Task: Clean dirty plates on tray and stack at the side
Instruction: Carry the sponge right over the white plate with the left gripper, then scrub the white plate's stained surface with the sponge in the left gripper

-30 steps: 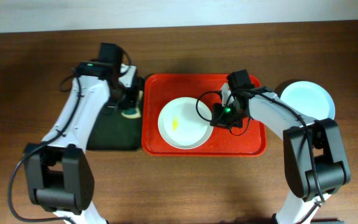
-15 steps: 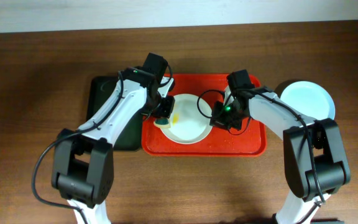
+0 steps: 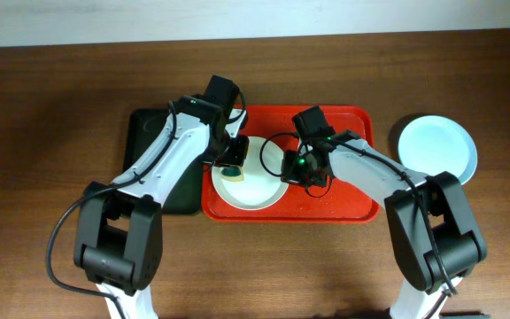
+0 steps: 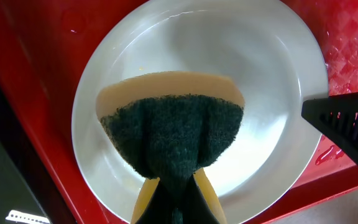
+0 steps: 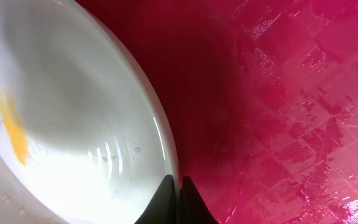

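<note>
While the left pincer [image 4: 176, 196] clamps a sponge [image 4: 173, 127] on the white plate [image 4: 241, 56], the right pincer [image 5: 178, 190] pinches its rim.

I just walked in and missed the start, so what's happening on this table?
The left gripper holds a sponge on the white plate, which lies in the red tray. The right gripper pinches that plate's rim on the opposite side, apparently to steady it. A yellow smear shows on the plate. A pale blue plate sits on the table beside the tray.
</note>
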`<action>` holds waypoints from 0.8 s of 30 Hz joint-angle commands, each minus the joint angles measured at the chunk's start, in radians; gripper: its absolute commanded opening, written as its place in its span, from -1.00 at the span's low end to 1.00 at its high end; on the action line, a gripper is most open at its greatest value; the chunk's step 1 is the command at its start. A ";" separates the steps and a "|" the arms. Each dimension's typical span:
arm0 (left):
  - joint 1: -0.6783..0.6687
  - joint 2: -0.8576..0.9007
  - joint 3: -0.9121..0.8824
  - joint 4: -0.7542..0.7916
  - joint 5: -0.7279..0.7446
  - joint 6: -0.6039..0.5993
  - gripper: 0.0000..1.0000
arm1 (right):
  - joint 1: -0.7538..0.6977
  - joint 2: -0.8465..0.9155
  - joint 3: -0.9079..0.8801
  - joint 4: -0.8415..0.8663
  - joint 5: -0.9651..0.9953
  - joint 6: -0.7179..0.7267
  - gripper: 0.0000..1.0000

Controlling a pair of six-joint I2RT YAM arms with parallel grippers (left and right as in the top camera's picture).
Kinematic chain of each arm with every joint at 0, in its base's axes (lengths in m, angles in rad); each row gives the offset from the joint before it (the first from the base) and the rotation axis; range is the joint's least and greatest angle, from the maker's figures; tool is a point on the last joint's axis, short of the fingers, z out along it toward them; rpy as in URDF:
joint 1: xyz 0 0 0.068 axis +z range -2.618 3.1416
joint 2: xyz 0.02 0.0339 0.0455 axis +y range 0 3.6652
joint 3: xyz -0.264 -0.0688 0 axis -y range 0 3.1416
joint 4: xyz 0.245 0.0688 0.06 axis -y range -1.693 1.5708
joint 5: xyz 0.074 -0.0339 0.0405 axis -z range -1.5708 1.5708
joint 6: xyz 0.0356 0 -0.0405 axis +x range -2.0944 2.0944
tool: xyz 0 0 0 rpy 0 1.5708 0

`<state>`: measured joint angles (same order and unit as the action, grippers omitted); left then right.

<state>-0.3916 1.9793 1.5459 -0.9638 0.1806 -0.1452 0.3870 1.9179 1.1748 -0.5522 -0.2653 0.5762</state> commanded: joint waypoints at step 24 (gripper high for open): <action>-0.010 0.267 0.002 0.040 0.146 -0.011 -1.00 | 0.006 0.002 -0.010 -0.012 0.042 0.008 -0.92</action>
<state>-0.3893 2.1494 1.5723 -0.9298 0.1501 -0.2214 0.3870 1.9179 1.1748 -0.5541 -0.2619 0.5766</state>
